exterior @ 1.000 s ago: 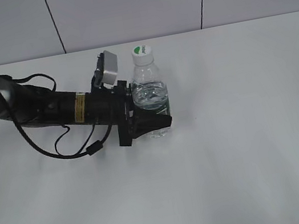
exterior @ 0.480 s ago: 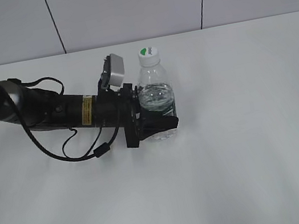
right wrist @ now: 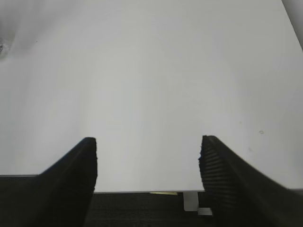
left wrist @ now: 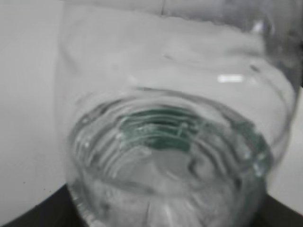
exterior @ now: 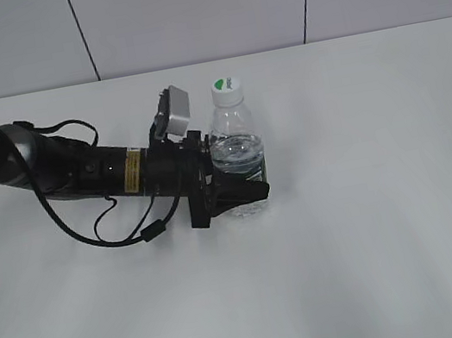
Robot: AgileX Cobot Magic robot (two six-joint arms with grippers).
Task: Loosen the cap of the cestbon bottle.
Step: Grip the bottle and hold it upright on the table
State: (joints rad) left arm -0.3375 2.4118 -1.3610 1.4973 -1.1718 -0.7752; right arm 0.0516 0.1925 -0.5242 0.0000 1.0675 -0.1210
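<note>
mid table, slightly left: bottle [exterior: 238, 162] upright, clamped low by left gripper [exterior: 243, 190]. cap [exterior: 228, 90] on, untouched. right gripper [right wrist: 147, 163] wide open, empty, away. twisting not yet begun.

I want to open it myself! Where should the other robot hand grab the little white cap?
Probably from straight above, fingers pinching the round side of the cap. It sits clear atop the upright bottle, and the left gripper already clamps the bottle's lower body from the left.

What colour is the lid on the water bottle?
The small round plastic screw cap is white with a green mark on top, clearest in the exterior view.
</note>
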